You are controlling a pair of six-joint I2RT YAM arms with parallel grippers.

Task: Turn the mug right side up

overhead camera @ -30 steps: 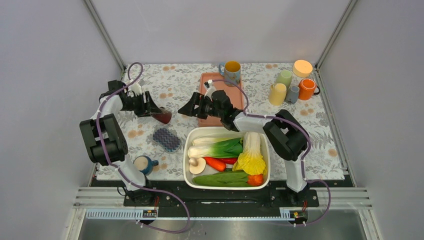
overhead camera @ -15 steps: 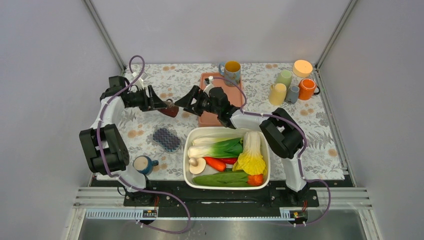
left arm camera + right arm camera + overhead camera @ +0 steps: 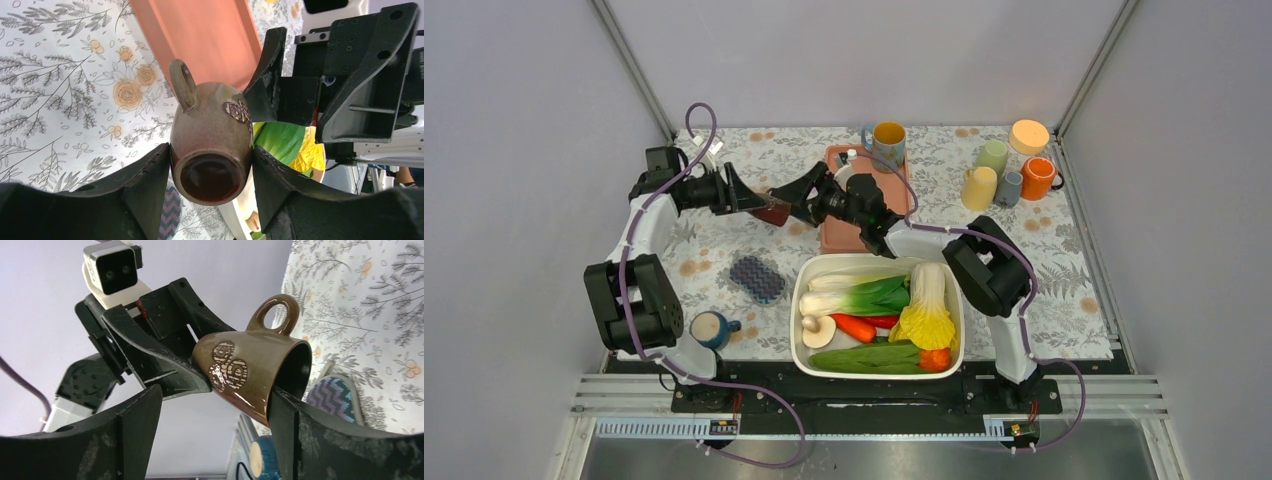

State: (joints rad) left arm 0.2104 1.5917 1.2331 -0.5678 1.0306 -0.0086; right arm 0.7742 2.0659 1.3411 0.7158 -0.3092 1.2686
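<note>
- Item: mug [image 3: 252, 372], brown glazed ceramic, pale swirl motif on the side, ring handle [image 3: 275, 312].
- Position: off the table [image 3: 724, 255], in the air over its far half, left of centre, beside the left long edge of the salmon tray [image 3: 839, 240]. It lies on its side, neither upright nor inverted.
- Handling, as judged: rigid, breakable, moderately heavy for its size. The glossy glaze is likely slippery against hard fingers.
- Where to hold, as judged: across the body, on opposite walls, clear of the handle. The handle is too narrow for a sure pinch.
- Left gripper [image 3: 212, 175]: clamped on the mug at its base end, one finger on each flank, carrying the full weight.
- Right gripper [image 3: 215, 405]: jaws apart, straddling the mug's mouth end. One finger sits at the rim, whether touching cannot be told; the other stands clear.
- Risk, as judged: two grippers crowd a short body, so a release before the second grip is firm would drop it.
- Nearby: patterned sponge [image 3: 757, 278] left of the white tub [image 3: 797, 300] of vegetables at the near edge.
- Also: a dark blue mug [image 3: 712, 328] at the near left corner, a blue and yellow mug [image 3: 886, 140] at the tray's far end, and a cluster of cups [image 3: 1009, 165] at the far right corner.
</note>
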